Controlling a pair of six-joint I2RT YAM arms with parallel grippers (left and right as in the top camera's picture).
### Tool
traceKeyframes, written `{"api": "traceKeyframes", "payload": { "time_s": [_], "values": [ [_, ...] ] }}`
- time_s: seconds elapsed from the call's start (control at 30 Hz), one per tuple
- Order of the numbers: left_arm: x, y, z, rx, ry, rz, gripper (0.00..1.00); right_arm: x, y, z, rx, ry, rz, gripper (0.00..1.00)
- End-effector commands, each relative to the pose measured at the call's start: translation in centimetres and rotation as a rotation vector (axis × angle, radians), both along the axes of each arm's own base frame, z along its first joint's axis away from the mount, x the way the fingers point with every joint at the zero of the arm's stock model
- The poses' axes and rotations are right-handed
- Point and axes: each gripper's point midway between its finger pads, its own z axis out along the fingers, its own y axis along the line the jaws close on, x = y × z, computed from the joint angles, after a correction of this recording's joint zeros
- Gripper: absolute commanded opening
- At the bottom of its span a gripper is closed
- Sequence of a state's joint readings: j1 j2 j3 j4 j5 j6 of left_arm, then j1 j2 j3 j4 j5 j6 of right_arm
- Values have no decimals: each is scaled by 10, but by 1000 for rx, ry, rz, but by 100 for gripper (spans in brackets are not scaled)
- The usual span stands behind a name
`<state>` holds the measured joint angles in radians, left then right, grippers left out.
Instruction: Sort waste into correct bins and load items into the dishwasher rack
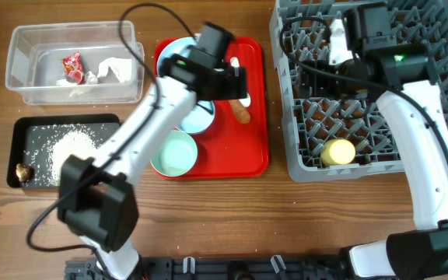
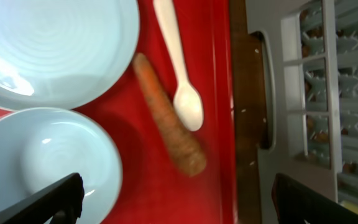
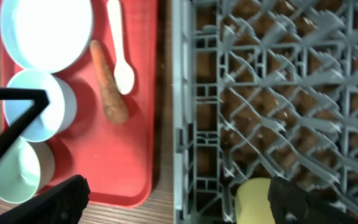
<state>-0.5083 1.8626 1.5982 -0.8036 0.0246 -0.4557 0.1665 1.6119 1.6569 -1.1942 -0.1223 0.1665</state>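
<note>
Wooden worktop (image 1: 232,225) fills the overhead view. Toward its far left corner sits the clear tub (image 1: 22,82), holding the red snack wrapper (image 1: 72,68) and the crumpled white tissue (image 1: 115,70). Just nearer, along the left edge, lies the black tray (image 1: 107,123), with the rice grains (image 1: 70,148) heaped in it and the brown food lump (image 1: 23,172) at its left end. The red serving tray (image 1: 251,159) lies mid-worktop, just beside the grey dishwasher rack (image 1: 286,117) in the far right corner. The yellow cup (image 1: 337,152) sits in the rack by its near wall. The left gripper (image 1: 238,84) hangs over the red serving tray, well above the carrot (image 1: 242,115). The two bowls (image 1: 175,152) show on that tray's left side, partly under the arm. The right gripper (image 1: 337,47) hovers over the far part of the rack.

From the left wrist, the jaws stand spread wide with nothing between them, one dark finger (image 2: 48,202) in each lower corner. Below them the carrot lies alongside the white spoon (image 2: 179,68); whether they touch cannot be told. The pale blue plate (image 2: 55,50) and one bowl lie to one side.

From the right wrist, the jaws are likewise wide apart and empty, set above the seam between the red serving tray and the rack. The plate and both bowls line the tray's left side, and the cup shows at the picture's lower edge inside the rack.
</note>
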Motion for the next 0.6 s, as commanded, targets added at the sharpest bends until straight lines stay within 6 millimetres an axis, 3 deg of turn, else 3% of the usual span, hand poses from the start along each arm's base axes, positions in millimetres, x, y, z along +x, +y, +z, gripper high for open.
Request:
{"api": "traceKeyframes", "payload": {
  "time_s": [0.0,0.07,0.17,0.33,0.57],
  "values": [
    [14,-11,-38,29,14,172,95,-2,-15,0,-17,21,-51,95],
    [17,-22,-72,35,53,194,94,-5,-16,-1,-19,34,-55,96],
    [19,-26,-101,38,91,216,90,-5,-16,-1,-19,35,-55,95],
    [20,-37,-121,19,113,197,75,-5,-16,-1,-19,34,-55,96],
    [11,-40,-145,48,154,182,43,-5,-16,-1,-19,34,-54,96]
  ]
}}
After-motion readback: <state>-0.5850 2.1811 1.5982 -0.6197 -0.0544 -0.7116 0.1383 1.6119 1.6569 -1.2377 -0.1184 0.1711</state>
